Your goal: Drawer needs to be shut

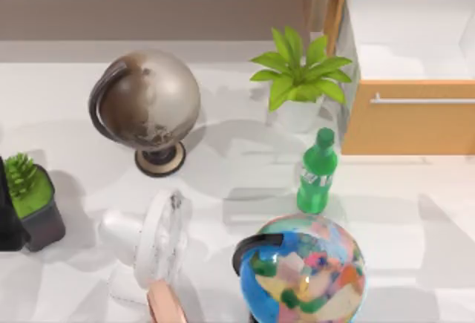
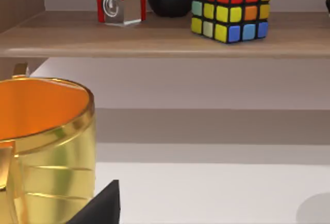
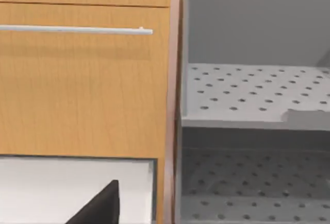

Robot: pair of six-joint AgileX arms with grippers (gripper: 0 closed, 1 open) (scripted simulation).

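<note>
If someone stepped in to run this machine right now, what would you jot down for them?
Drawer: at the table's far right, pulled open, white inside showing, silver handle facing the table. Not shut yet.

Right gripper: its wrist camera faces the drawer's wooden front; a dark fingertip shows low in the picture, apparently touching nothing.

Left gripper: parked near a gold cup, facing the shelf with the colour cube.

Left to do: push the drawer front in until it closes. The green bottle and leafy plant stand nearby.

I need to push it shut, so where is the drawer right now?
The drawer stands pulled open at the top view's upper right, white inside showing, just right of the leafy potted plant and above the green bottle.
</note>
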